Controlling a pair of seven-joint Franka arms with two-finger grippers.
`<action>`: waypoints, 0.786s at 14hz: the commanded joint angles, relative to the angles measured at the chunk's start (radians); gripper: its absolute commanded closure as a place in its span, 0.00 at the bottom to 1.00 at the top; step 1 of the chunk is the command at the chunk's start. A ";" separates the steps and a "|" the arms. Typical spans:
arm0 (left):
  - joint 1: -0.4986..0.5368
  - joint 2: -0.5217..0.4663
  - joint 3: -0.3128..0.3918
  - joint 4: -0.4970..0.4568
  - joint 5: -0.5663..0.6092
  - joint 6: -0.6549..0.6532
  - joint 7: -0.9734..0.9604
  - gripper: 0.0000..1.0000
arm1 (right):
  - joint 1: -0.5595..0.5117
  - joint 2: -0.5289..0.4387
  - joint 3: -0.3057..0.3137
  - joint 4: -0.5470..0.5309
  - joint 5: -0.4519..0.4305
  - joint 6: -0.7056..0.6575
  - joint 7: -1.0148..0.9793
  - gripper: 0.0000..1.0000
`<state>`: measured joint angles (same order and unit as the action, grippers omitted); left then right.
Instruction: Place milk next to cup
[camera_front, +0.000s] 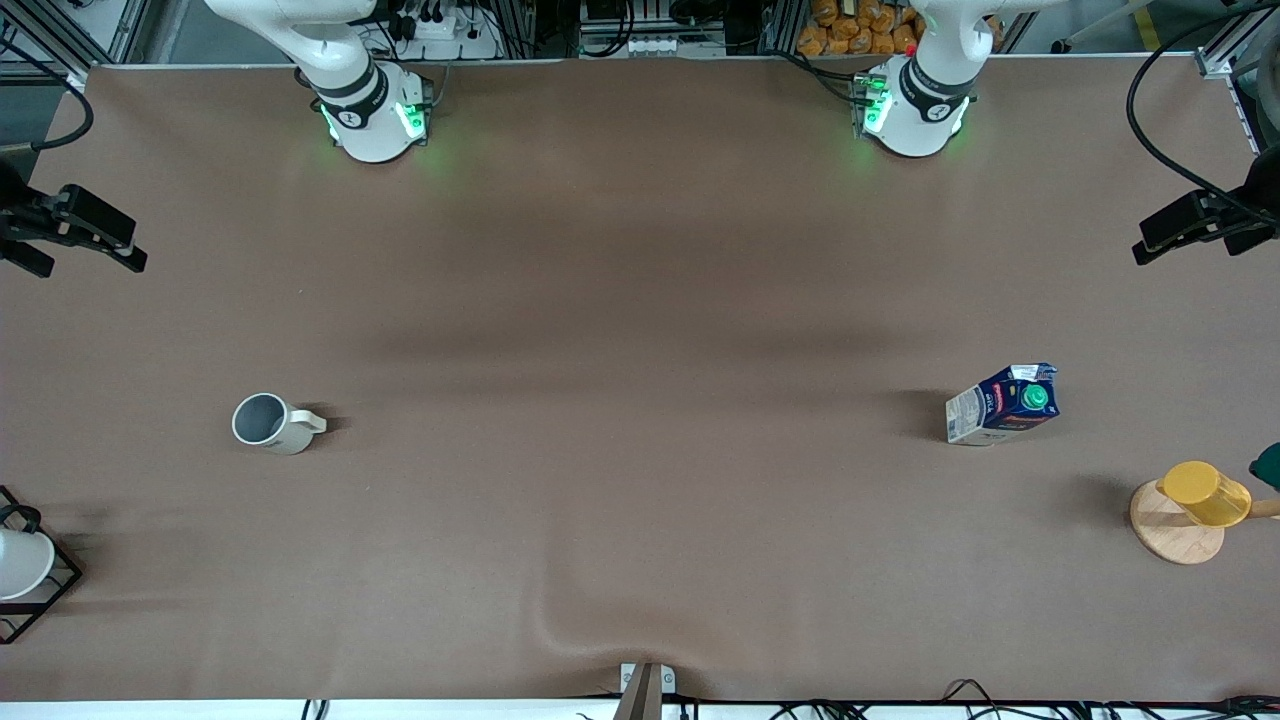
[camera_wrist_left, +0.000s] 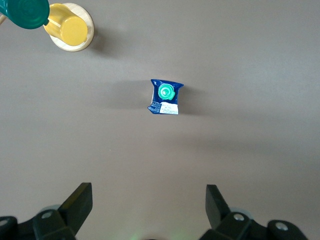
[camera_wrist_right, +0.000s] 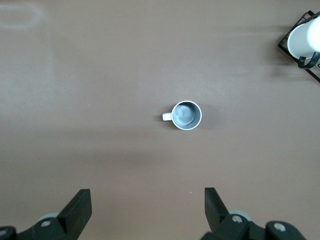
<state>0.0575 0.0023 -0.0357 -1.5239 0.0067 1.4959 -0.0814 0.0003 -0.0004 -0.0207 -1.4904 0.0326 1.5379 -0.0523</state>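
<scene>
Your milk (camera_front: 1002, 404) stands upright at the left arm's end of the bench, well apart from the cup (camera_front: 268, 423) at the right arm's end. The left gripper (camera_wrist_left: 149, 202) hangs high over it, fingers wide and empty, so use it. The right gripper (camera_wrist_right: 147, 205) waits over the cup, likewise spread.

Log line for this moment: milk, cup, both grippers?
milk: upright, left arm's end | cup: right arm's end, apart | left gripper: open over milk | right gripper: open over cup
</scene>
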 joint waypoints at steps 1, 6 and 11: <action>0.001 0.012 0.003 0.025 0.001 -0.008 0.005 0.00 | 0.001 -0.032 0.005 -0.034 -0.016 0.004 0.003 0.00; -0.010 0.021 -0.001 0.019 0.041 -0.008 0.006 0.00 | 0.001 -0.029 0.005 -0.034 -0.016 0.002 0.005 0.00; 0.001 0.077 -0.003 -0.031 0.036 0.059 -0.006 0.00 | -0.020 0.020 -0.001 -0.022 -0.016 0.005 -0.057 0.00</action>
<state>0.0583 0.0664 -0.0357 -1.5329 0.0234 1.5157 -0.0814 -0.0032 0.0049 -0.0246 -1.5060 0.0307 1.5376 -0.0775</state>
